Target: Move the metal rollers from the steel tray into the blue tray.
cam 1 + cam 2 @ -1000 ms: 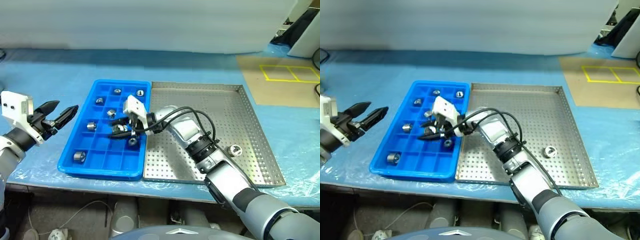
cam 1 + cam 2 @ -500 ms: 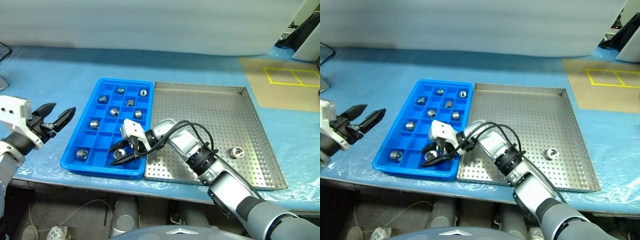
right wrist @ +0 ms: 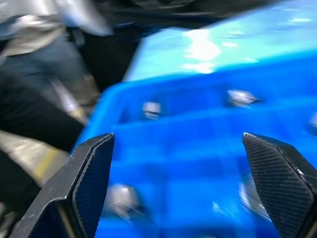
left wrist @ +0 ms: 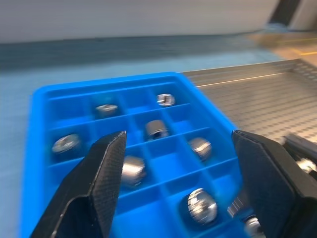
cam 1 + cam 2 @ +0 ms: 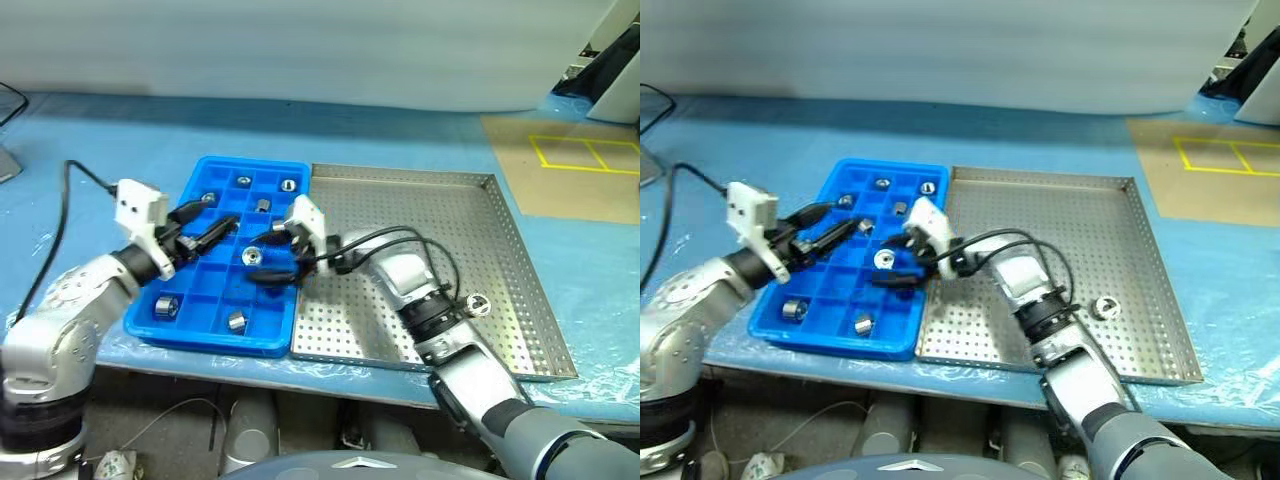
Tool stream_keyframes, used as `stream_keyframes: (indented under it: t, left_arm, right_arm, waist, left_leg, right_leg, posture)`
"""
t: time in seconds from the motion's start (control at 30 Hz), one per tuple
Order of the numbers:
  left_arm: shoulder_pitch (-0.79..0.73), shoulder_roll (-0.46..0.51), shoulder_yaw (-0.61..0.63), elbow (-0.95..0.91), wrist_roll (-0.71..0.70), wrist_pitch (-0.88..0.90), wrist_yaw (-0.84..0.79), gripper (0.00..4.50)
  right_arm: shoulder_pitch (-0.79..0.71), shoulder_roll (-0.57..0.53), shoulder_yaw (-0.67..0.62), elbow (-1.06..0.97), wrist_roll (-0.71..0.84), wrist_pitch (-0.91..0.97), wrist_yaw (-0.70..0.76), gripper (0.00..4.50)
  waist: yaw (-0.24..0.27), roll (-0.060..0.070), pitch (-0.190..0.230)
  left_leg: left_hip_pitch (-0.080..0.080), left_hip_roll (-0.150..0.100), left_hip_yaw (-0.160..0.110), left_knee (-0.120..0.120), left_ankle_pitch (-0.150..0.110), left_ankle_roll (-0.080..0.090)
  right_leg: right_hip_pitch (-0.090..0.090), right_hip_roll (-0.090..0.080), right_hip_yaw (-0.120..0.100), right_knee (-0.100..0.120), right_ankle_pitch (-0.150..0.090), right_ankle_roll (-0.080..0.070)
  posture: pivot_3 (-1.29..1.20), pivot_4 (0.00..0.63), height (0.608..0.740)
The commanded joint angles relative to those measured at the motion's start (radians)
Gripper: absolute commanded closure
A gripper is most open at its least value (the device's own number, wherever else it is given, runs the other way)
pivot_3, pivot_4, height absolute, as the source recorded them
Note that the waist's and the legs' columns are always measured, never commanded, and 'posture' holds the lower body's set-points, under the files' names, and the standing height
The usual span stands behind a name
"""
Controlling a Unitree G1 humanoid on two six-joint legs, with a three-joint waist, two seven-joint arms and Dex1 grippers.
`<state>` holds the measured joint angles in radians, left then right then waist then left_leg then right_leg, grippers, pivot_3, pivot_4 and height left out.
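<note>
Blue tray (image 5: pixel 205 330) holds several metal rollers (image 5: pixel 251 256) in separate compartments; one more roller (image 5: pixel 479 302) lies on the steel tray (image 5: pixel 450 215), near its right rim. Right gripper (image 5: pixel 270 255) hovers over the blue tray's right side, fingers spread wide, nothing between them. Left gripper (image 5: pixel 205 220) reaches over the blue tray's left part, fingers (image 4: pixel 96 181) apart, likewise empty. Both trays sit side by side, touching, on the blue-covered table (image 5: pixel 100 150).

Stock in view:
- Metal rollers (image 5: pixel 863 324): nine. Eight lie in compartments, one (image 5: pixel 1101 308) lies apart on perforated floor; any under the hands uncounted.
- Blue tray (image 5: pixel 210 343): one.
- Steel tray (image 5: pixel 450 230): one.
- Hands: two, left hand (image 5: pixel 222 213) and right hand (image 5: pixel 258 257).
</note>
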<state>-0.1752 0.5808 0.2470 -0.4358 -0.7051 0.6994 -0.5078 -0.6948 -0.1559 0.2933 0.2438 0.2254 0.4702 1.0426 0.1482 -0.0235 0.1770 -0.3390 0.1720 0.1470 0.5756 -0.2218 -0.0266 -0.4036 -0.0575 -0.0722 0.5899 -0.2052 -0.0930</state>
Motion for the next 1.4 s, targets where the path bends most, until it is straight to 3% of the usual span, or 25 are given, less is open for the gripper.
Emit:
stream_keyframes:
  t: [0.03,0.23,0.4,0.5,0.63,0.97,1.13,1.23,1.4]
  left_arm:
    - [-0.073,-0.03,-0.13,0.074,0.059,-0.066,-0.085,0.91]
    - [-0.258,-0.133,-0.313,0.311,0.148,-0.162,-0.246,0.91]
    - [-0.351,-0.195,-0.397,0.466,0.214,-0.234,-0.36,0.91]
    - [-0.387,-0.219,-0.421,0.537,0.238,-0.267,-0.416,0.91]
    - [-0.415,-0.244,-0.428,0.602,0.26,-0.291,-0.465,0.91]
    - [-0.479,-0.288,-0.426,0.728,0.314,-0.349,-0.536,0.91]
    - [-0.471,-0.288,-0.417,0.733,0.325,-0.355,-0.542,0.91]
    - [-0.463,-0.279,-0.403,0.725,0.328,-0.351,-0.535,0.91]
    - [-0.439,-0.254,-0.379,0.692,0.327,-0.337,-0.518,0.91]
  right_arm:
    - [0.065,-0.115,-0.079,-0.124,0.01,0.023,-0.027,0.19]
    - [0.311,-0.334,-0.23,-0.396,0.018,0.14,-0.142,0.19]
    - [0.52,-0.439,-0.311,-0.579,-0.001,0.208,-0.23,0.19]
    - [0.621,-0.463,-0.369,-0.663,0.0,0.242,-0.292,0.19]
    - [0.722,-0.498,-0.405,-0.711,-0.036,0.253,-0.357,0.19]
    - [0.723,-0.369,-0.399,-0.636,-0.033,0.211,-0.506,0.19]
    - [0.632,-0.332,-0.363,-0.427,-0.086,0.109,-0.542,0.19]
    - [0.577,-0.316,-0.366,-0.347,-0.093,0.047,-0.561,0.77]
    - [0.519,-0.297,-0.349,-0.281,-0.088,-0.012,-0.565,2.48]
  waist:
    - [-0.011,0.001,0.0]
    - [-0.076,0.002,-0.001]
    - [-0.139,0.006,-0.004]
    - [-0.173,0.009,-0.005]
    - [-0.197,0.013,-0.007]
    - [-0.251,0.014,-0.009]
    - [-0.285,0.013,-0.01]
    - [-0.294,0.014,-0.01]
    - [-0.3,0.014,-0.01]
  left_leg:
    - [0.0,0.0,0.0,0.0,0.0,0.0]
    - [-0.003,-0.001,0.001,0.0,0.0,0.001]
    - [-0.002,-0.001,0.002,0.0,-0.001,0.002]
    - [-0.002,-0.001,0.002,0.0,-0.001,0.004]
    - [-0.002,-0.001,0.003,0.001,-0.003,0.016]
    - [-0.008,-0.004,0.003,0.004,-0.008,0.025]
    - [-0.009,-0.004,0.003,0.006,-0.009,0.026]
    - [-0.009,-0.004,0.002,0.006,-0.009,0.027]
    - [-0.01,-0.004,0.002,0.007,-0.009,0.027]
  right_leg:
    - [0.0,0.0,0.0,0.0,0.0,0.0]
    - [0.0,0.001,0.003,-0.001,0.001,0.003]
    - [0.002,0.003,0.005,-0.005,0.002,0.005]
    - [0.004,0.004,0.005,-0.01,-0.001,0.014]
    - [0.007,0.004,0.006,-0.016,0.001,0.017]
    - [0.008,0.001,0.005,-0.021,0.002,0.018]
    - [0.009,0.001,0.004,-0.021,0.004,0.013]
    - [0.009,0.0,0.004,-0.021,0.002,0.017]
    - [0.009,0.0,0.003,-0.021,0.005,0.012]
  posture:
    - [-0.01,0.15,0.74]
    - [-0.22,0.15,0.74]
    - [-0.36,0.15,0.74]
    - [-0.42,0.15,0.74]
    - [-0.48,0.15,0.74]
    - [-0.53,0.15,0.74]
    - [-0.51,0.15,0.74]
    - [-0.48,0.15,0.74]
    - [-0.43,0.15,0.74]
